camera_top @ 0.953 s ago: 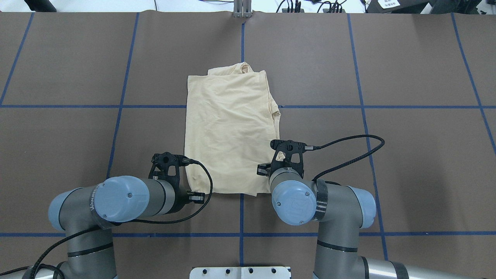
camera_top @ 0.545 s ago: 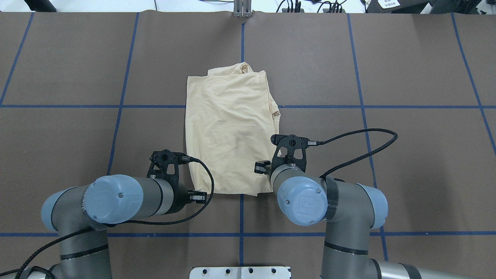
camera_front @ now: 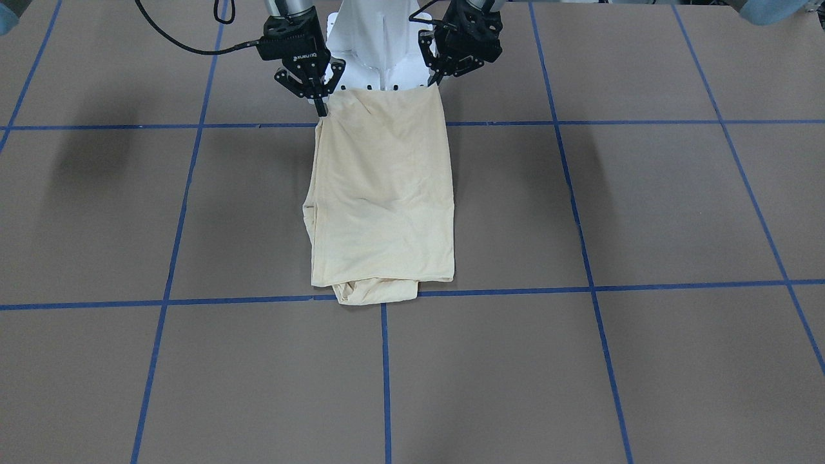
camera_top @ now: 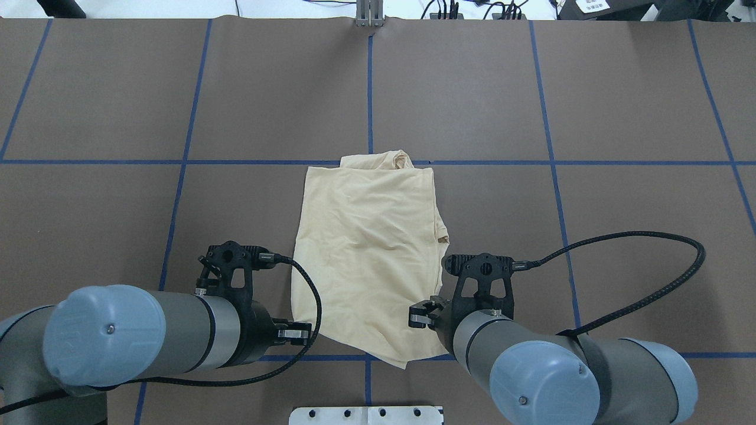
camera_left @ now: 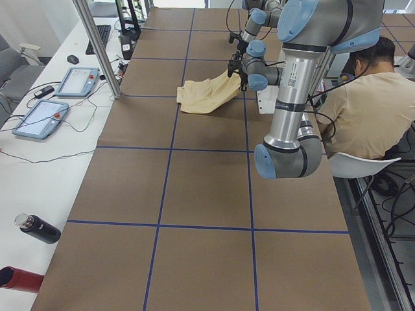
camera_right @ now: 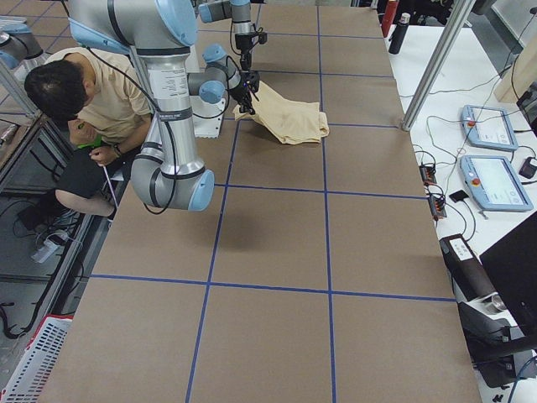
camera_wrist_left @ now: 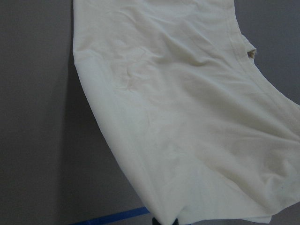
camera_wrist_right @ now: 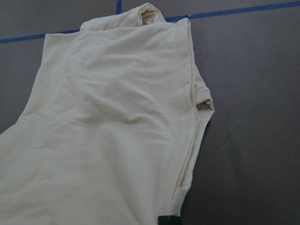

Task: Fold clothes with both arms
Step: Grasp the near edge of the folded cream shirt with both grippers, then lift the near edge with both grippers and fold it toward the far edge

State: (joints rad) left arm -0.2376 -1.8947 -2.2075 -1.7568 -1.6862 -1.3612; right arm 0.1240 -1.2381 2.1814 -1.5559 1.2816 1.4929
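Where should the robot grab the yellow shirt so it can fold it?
Grab the shirt by the two corners of the short edge nearest the robot, coming from the robot's side, one hand each. It lies as a long narrow strip pointing away, so that edge should lift evenly. The left hand pinches exactly there, the right hand on the side edge a little beyond its corner.

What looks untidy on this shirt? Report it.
The T-shirt is not a clean rectangle. Bunched cloth sticks out past the edge far from the robot, and a small flap pokes from the robot's right side. The right end effector and left end effector hold the near end raised.
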